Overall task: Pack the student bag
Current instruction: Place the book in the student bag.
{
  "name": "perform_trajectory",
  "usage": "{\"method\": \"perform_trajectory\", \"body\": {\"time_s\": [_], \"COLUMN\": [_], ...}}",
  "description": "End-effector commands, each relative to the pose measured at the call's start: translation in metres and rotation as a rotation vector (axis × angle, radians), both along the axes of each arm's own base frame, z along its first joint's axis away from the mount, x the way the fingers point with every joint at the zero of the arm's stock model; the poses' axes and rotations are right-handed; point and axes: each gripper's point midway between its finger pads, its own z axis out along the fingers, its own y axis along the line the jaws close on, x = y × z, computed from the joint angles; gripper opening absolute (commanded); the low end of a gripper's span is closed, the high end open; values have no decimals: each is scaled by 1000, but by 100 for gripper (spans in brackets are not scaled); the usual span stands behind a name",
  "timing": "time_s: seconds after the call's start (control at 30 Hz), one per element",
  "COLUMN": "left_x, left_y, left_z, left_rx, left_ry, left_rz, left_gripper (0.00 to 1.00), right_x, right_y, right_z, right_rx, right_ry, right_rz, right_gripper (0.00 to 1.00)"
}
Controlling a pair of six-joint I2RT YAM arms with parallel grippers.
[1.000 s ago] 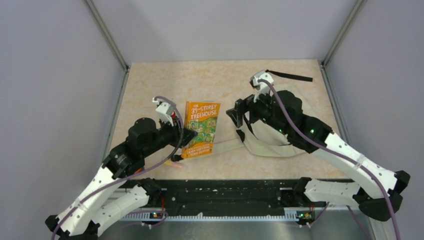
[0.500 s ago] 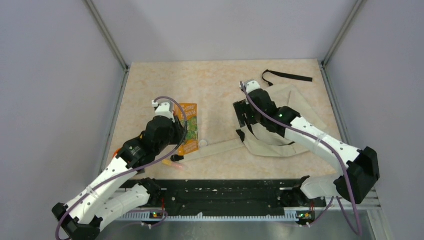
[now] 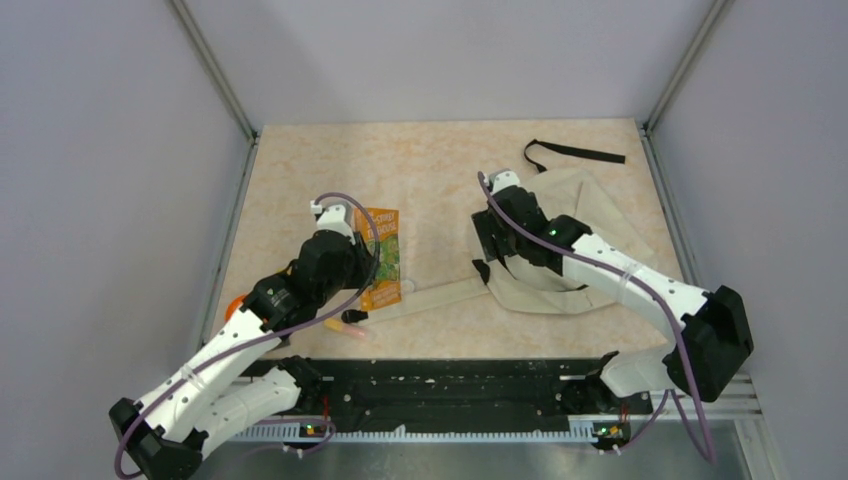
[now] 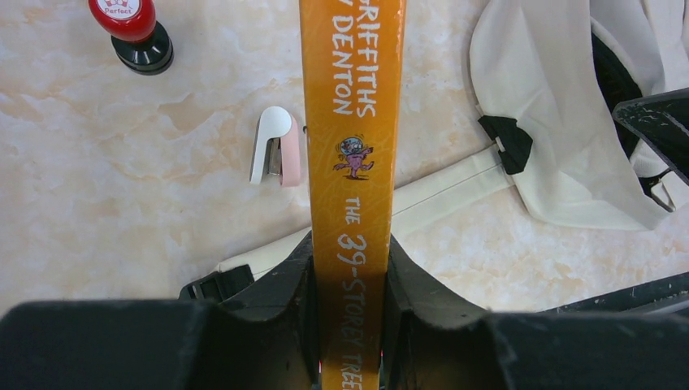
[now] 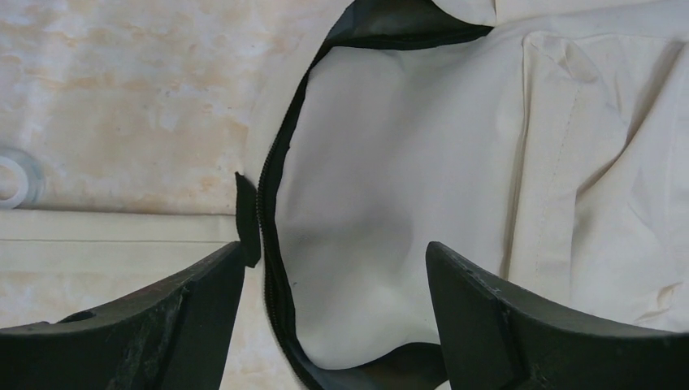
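From above: one student bag (image 3: 600, 200), cream, slumped on the counter (image 3: 420, 170) beneath the right arm. Two claws in sight. Left claw (image 3: 372, 262) well to the left of the bag, clamped on one orange book (image 3: 385, 250) held on edge. Right claw (image 3: 492, 240) at the bag's left edge, jaws apart. One long beige strap (image 3: 440, 296) trailing leftward from the bag; one black strap (image 3: 575, 152) just past the bag's far edge.

From the left wrist: both fingers (image 4: 276, 325) pressed against the two covers of the single book, spine facing the camera. Bag off to one side of the book, beige strap running out from it and passing under the book. On the side of the book away from the bag, one white-and-pink stapler (image 4: 276, 146); farther from the bag again, one red-topped stamp (image 4: 134, 28).

From the right wrist: two fingers (image 5: 187, 317) spread wide over the bag's gaping mouth, one black zip edge (image 5: 272, 187) curving between them, cream fabric below. Contact with the fabric: cannot tell. One clear tape ring (image 5: 16, 179) lying apart from the bag, just beside its strap.
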Motion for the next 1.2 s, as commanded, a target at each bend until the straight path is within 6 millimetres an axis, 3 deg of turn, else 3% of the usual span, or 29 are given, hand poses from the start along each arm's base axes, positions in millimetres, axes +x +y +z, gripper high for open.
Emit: {"method": "perform_trajectory", "body": {"time_s": [0.0,0.33,0.43,0.53,0.63,0.8,0.97,1.07,1.17], "left_x": [14,10,11,14,18,17,10,9,14], "left_y": [-7,-2,-6,-18,-38,-96,-159,-189,-211], "left_z": [37,42,48,63,84,133,172,169,147], "left_rx": [-99,-107,-118,-113,-129,-317,-562,-676,-758], "left_ry": [-119,-129,-140,-175,-225,-291,-285,-233,-140], "left_rz": [19,21,4,-71,-173,-405,-584,-630,-633], "left_gripper": [0,0,0,0,0,0,0,0,0], "right_x": [4,16,22,26,29,29,30,28,25], "right_y": [-11,-22,-22,-27,-36,-58,-81,-87,-88], "right_z": [-2,-10,-5,16,49,98,120,128,137], "right_rx": [-43,-130,-131,-130,-85,43,116,180,237], "right_ry": [-13,-37,-56,-99,-186,-299,-359,-394,-429], "right_rz": [-58,-99,-104,-138,-178,-223,-274,-291,-296], "right_gripper": [77,60,42,15,0,0,0,0,0]}}
